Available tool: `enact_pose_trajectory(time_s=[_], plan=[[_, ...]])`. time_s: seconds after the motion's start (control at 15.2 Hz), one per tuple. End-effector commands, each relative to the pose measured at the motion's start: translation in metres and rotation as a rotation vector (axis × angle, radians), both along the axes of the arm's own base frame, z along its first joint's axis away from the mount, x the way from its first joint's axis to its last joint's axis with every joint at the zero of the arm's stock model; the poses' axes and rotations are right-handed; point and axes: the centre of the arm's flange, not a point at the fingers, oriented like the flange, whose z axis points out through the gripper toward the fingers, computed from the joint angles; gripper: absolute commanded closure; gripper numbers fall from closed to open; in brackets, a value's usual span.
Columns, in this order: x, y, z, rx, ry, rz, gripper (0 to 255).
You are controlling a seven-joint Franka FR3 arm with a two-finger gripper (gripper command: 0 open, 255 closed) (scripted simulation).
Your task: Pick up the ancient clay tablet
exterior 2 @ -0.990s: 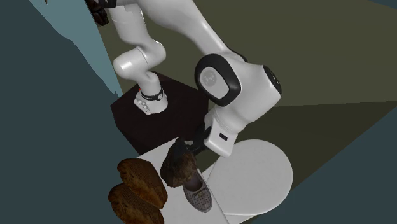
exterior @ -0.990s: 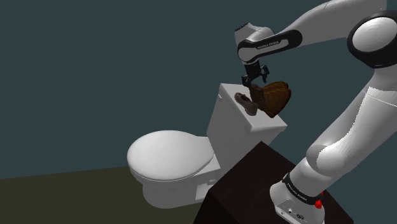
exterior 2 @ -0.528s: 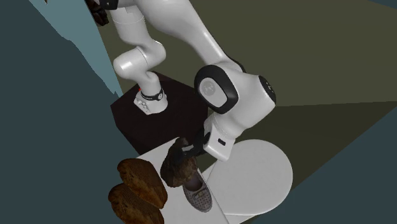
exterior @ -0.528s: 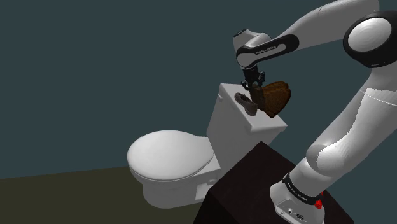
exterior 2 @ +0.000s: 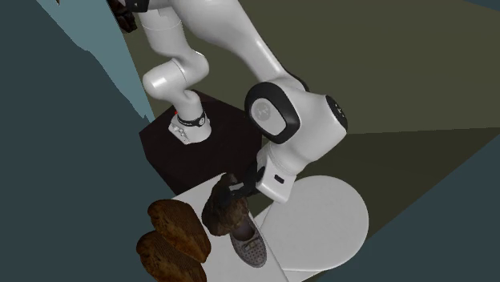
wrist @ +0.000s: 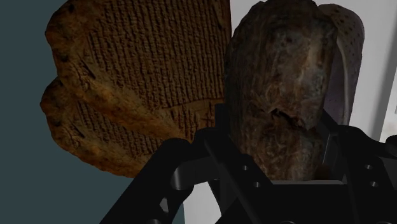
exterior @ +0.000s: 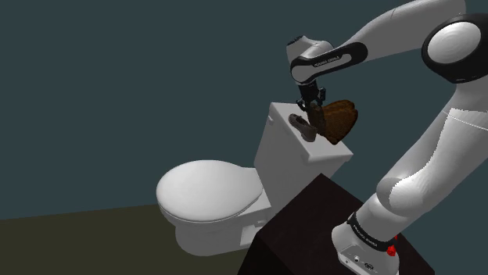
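Two overlapping brown tablets with rows of incised marks (wrist: 146, 70) lean at the back of the white toilet tank's lid (exterior 2: 191, 197); I also see them in the shoulder view (exterior: 344, 117). Beside them stands a darker, rough brown lump (wrist: 280, 95) (exterior 2: 224, 212). My black gripper (wrist: 277, 162) (exterior: 313, 104) (exterior 2: 234, 191) comes down from above, shut on this lump, a finger on each side. The lump rests against a grey perforated object (wrist: 348, 63) (exterior 2: 250, 247).
The tank (exterior: 289, 156) is narrow, with a dark wall right behind it. Below it is the closed white toilet lid (exterior: 207, 191) (exterior 2: 328, 216). The dark stand (exterior: 305, 226) sits close beside the toilet. The arm's wrist joint (exterior 2: 292, 120) hangs over the tank.
One second ago the fingers stood apart around the lump; they have since closed on it and the wrist has shifted slightly. In the last half second nothing moved.
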Motion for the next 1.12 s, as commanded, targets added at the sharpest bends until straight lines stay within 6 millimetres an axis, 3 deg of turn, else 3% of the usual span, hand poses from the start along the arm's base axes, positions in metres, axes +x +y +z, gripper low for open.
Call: enact_pose_trajectory(time_s=[0.0, 0.92, 1.06], plan=[[0.000, 0.000, 0.005, 0.001, 0.001, 0.000, 255], [0.000, 0.000, 0.079, 0.001, 0.001, 0.000, 255], [0.000, 0.000, 0.080, 0.001, 0.001, 0.000, 255]])
